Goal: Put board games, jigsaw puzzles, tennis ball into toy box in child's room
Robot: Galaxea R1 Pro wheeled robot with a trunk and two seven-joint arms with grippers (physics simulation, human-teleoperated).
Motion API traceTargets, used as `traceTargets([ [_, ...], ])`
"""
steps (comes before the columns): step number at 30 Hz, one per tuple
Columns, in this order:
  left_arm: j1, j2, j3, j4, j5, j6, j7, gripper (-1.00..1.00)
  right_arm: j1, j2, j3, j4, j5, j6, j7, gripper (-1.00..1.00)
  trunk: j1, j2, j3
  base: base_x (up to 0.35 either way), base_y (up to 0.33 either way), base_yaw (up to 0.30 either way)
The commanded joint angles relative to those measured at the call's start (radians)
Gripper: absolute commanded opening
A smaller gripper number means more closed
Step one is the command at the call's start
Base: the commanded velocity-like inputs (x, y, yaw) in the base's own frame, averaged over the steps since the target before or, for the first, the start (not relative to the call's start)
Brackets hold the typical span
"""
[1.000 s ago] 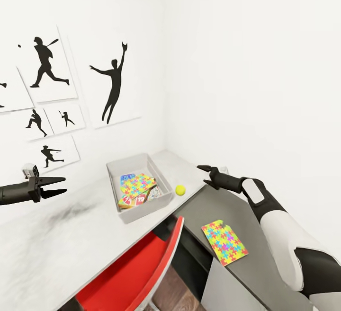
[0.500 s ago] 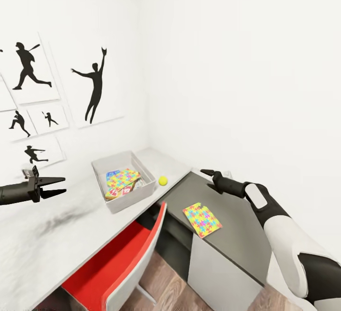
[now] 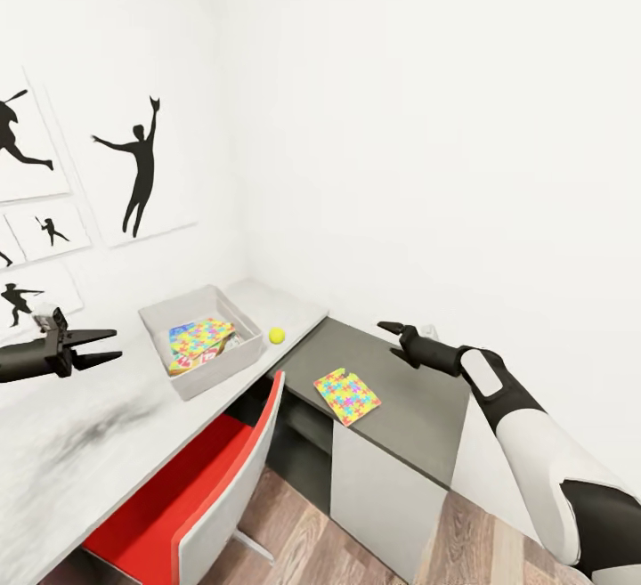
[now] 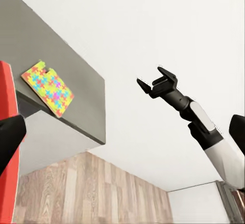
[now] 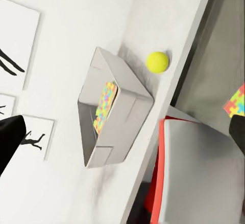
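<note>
Toy box point(image 3: 203, 364): shallow grey bin holding a multicoloured jigsaw puzzle point(image 3: 201, 337).

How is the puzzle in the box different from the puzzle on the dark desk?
The jigsaw puzzle in the toy box lies on top of other toys, tilted, inside the grey toy box on the white table. The jigsaw puzzle on the side unit lies flat and alone on the lower dark grey side unit. Both are squarish sheets of bright yellow, pink, green and blue pieces.

board games point(image 3: 191, 359) mostly hidden under puzzle point(image 3: 200, 337)
</note>
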Motion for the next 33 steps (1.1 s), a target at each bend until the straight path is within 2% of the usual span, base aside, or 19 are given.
traceTargets([
  [1, -0.002, 0.002, -0.003, -0.002, 0.004, 0.009, -0.013, 1.00, 0.002, 0.001, -0.005, 0.000, 0.001, 0.005, 0.002, 1.00, 0.001, -0.002, -0.001, -0.012, 0.000, -0.239],
  [6, -0.005, 0.002, 0.021, -0.015, -0.002, 0.018, -0.051, 1.00, 0.034, -0.001, -0.005, -0.001, 0.002, -0.018, 0.004, 1.00, 0.001, -0.002, 0.004, -0.005, 0.000, -0.239],
  [8, -0.006, -0.001, 0.026, -0.022, -0.004, 0.023, -0.054, 1.00, 0.056, -0.013, -0.005, -0.002, 0.002, -0.022, 0.004, 1.00, 0.001, -0.002, 0.006, -0.001, 0.000, -0.239],
  [12, -0.008, -0.005, 0.030, -0.079, -0.007, 0.039, -0.055, 1.00, 0.109, -0.056, -0.005, -0.006, 0.001, -0.026, 0.024, 1.00, 0.001, -0.002, 0.011, 0.000, 0.000, -0.239],
  [17, -0.011, -0.008, 0.031, -0.129, -0.008, 0.066, -0.051, 1.00, 0.157, -0.108, -0.005, -0.008, 0.002, -0.044, 0.138, 1.00, 0.001, -0.002, 0.016, 0.000, 0.000, -0.237],
  [19, -0.012, -0.009, 0.031, -0.135, -0.008, 0.069, -0.051, 1.00, 0.187, -0.129, -0.005, -0.005, 0.002, -0.066, 0.171, 1.00, 0.001, -0.002, 0.018, 0.000, 0.000, -0.229],
  [23, -0.013, -0.010, 0.031, -0.138, -0.008, 0.070, -0.051, 1.00, 0.241, -0.169, -0.005, -0.003, 0.001, -0.109, 0.192, 1.00, 0.001, -0.002, 0.023, 0.000, 0.000, -0.226],
  [28, -0.013, -0.011, 0.031, -0.140, -0.008, 0.070, -0.051, 1.00, 0.284, -0.218, -0.005, -0.001, -0.001, -0.128, 0.215, 1.00, 0.001, -0.002, 0.029, 0.000, 0.000, -0.224],
  [33, -0.013, -0.011, 0.031, -0.140, -0.009, 0.070, -0.051, 1.00, 0.319, -0.248, -0.005, 0.008, -0.001, -0.142, 0.269, 1.00, 0.001, -0.002, 0.035, 0.000, 0.000, -0.223],
])
